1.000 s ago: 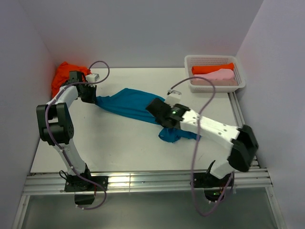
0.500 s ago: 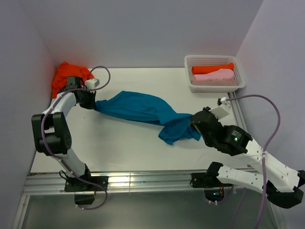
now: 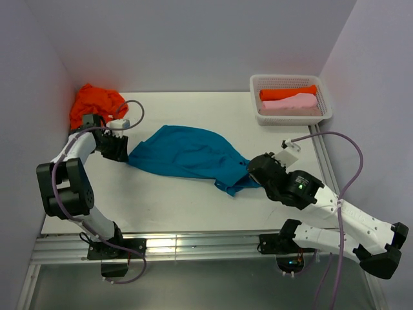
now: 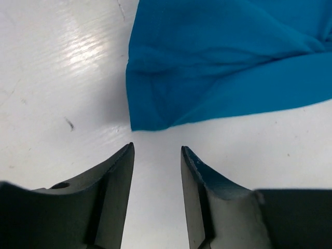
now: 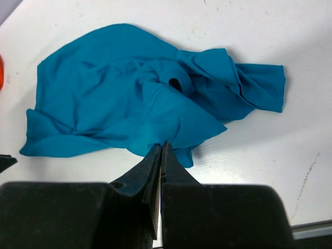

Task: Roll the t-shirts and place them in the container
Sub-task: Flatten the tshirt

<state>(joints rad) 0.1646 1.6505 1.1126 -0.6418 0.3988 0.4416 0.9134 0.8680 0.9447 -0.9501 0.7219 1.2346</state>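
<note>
The teal t-shirt (image 3: 187, 152) lies crumpled and spread on the white table (image 3: 161, 200) between my two arms. The white basket (image 3: 326, 97) at the far right corner holds an orange-red roll (image 3: 287, 93) and a pink roll (image 3: 293, 104). A loose orange-red t-shirt (image 3: 93, 100) is heaped far left. My right pincer (image 5: 161, 148) is pressed closed at the teal shirt's edge — whether cloth is caught, I cannot tell. My left pincer (image 4: 155, 155) stands parted and empty — just short of the shirt's corner.
</note>
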